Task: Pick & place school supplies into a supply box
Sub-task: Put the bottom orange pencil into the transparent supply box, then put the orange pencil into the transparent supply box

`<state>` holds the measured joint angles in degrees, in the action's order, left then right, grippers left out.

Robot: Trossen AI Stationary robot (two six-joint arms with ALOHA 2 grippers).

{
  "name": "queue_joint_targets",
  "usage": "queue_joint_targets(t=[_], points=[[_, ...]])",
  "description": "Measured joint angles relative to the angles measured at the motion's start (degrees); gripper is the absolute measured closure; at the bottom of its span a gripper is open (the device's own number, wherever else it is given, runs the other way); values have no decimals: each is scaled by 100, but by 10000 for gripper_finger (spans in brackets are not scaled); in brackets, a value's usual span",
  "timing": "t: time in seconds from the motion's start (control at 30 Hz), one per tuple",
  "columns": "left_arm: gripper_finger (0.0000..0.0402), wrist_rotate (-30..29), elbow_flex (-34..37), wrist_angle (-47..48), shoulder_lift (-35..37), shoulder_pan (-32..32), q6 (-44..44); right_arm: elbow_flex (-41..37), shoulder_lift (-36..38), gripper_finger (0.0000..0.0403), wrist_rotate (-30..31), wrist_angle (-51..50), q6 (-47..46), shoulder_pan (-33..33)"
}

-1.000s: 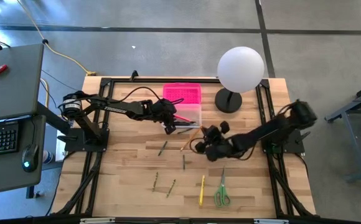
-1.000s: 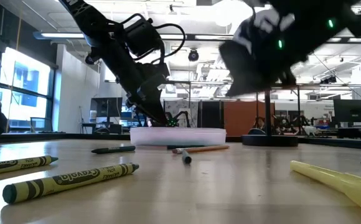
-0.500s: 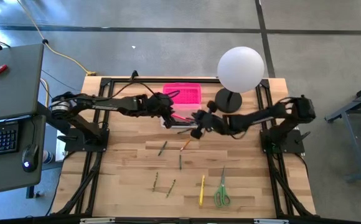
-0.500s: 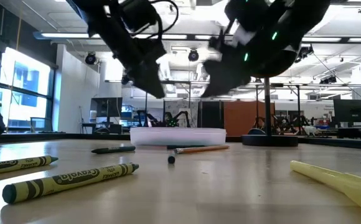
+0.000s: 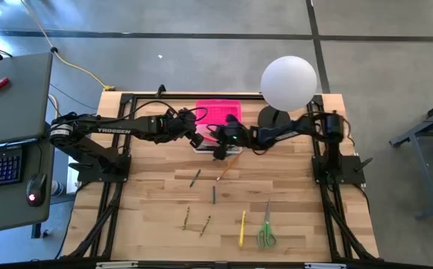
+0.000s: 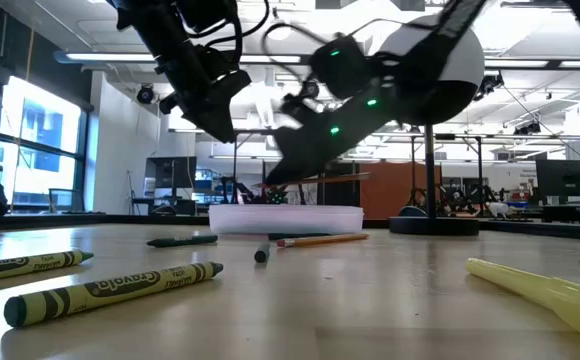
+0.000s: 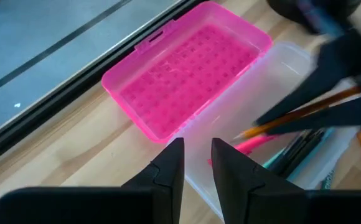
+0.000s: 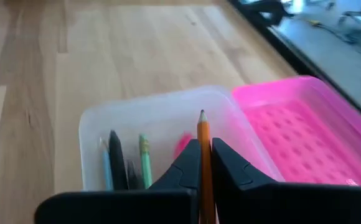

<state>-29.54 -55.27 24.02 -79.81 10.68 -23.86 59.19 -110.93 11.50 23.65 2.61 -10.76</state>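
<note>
An orange pencil [image 8: 203,163], light, stiff and slippery, is pinched mid-shaft by the right gripper [image 8: 203,163] just above the supply box [image 8: 149,118]; the left gripper [image 7: 197,163], narrowly parted and empty, hovers beside it.

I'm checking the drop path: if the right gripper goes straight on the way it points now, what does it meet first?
Most likely the clear tray of the supply box. The right gripper holds an orange pencil aimed at the tray, where other pens lie. Depth is unclear, so that is a judgement.
</note>
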Motion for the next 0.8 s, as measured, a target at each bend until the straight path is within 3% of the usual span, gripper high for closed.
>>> queue_joint_targets(t=[0.3,0.6,0.8], points=[[289,-2,0,48,0,15,0,1240,-1133,396,-215,-333,88,-286],[289,-86,2,167,-4,15,17,1228,-1292,387,165,-349,3,-311],[289,-93,2,170,-5,15,17,1227,-1292,352,166,-352,15,-303]])
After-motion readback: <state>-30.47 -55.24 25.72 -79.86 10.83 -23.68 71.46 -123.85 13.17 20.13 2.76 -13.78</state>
